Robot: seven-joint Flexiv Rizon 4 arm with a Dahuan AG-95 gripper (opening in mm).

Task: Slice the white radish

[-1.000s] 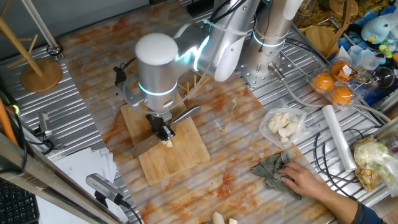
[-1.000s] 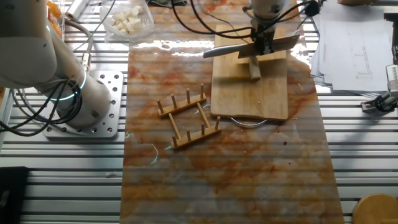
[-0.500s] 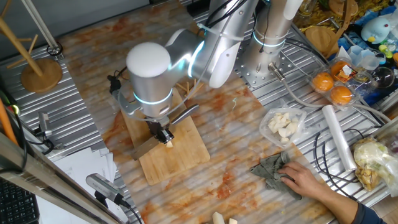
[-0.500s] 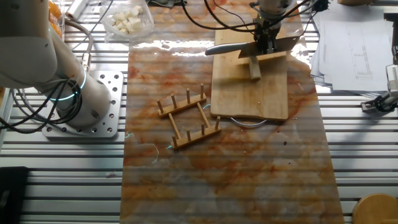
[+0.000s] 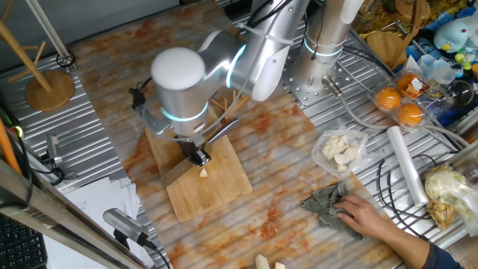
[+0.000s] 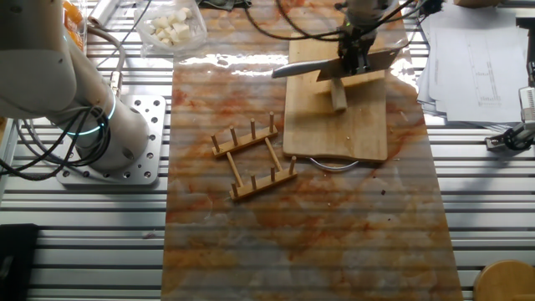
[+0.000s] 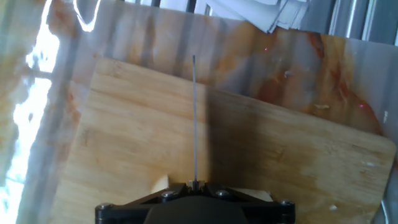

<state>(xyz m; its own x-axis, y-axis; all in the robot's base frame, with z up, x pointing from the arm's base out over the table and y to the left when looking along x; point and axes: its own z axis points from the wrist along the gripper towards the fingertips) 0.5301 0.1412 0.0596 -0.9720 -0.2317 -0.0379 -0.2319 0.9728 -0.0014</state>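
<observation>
You're mid-cut: the gripper (image 5: 196,155) has its fingers clamped on the knife (image 6: 334,66), gripping it near where handle meets blade, and the edge sits right over the radish (image 6: 338,94) on the board (image 6: 351,134). In the hand view the blade (image 7: 194,118) shows edge-on as a thin line running away from the fingers, with pale radish (image 7: 163,183) peeking out either side of it at the bottom. I can't tell from these views whether the edge is touching the radish or just above it.

Next move, as I judge it: press straight down, keep the blade upright, go clean through to the board, then lift and shift along the strip for the next slice. The strip is small and could roll or skid, so go steady.

The count: one knife, one board, one strip of radish under the blade. One wooden rack (image 6: 254,155) lies on the desk (image 6: 334,234) beside the board. One bag of whitish chunks (image 5: 340,149) sits apart. A person's hand (image 5: 367,217) rests on a grey cloth (image 5: 326,203). Three oranges (image 5: 399,106) sit by the edge.
</observation>
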